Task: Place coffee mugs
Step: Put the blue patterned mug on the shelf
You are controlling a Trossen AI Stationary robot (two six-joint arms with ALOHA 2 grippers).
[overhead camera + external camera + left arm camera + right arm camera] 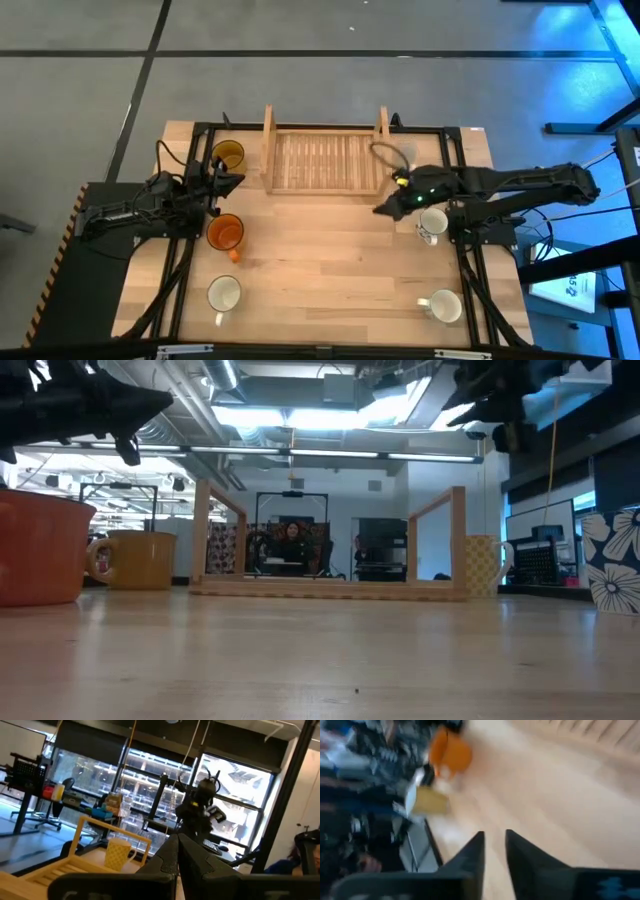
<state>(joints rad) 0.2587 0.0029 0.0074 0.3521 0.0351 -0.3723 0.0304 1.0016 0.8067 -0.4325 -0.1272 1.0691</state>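
Observation:
Six mugs stand on their bases on the wooden table. The amber-yellow mug (pixel 228 155) and the orange mug (pixel 225 232) are left of the slatted wooden tray (pixel 322 162). A cream patterned mug (pixel 396 155) stands by the tray's right end, and a flowered white mug (pixel 433 224) nearer the right edge. Two white mugs (pixel 224 293) (pixel 443 305) stand near the front. My left gripper (pixel 236 182) hovers shut between the amber and orange mugs, raised above them. My right gripper (pixel 380 208) hangs in the air off the tray's near right corner, its fingers a narrow gap apart.
The tray (pixel 330 586) has upright posts at both ends and nothing in it. Black frame rails run along the table's left and right sides. Bare tabletop lies between the tray and the front mugs. A person (pixel 292 540) sits in the room beyond the table.

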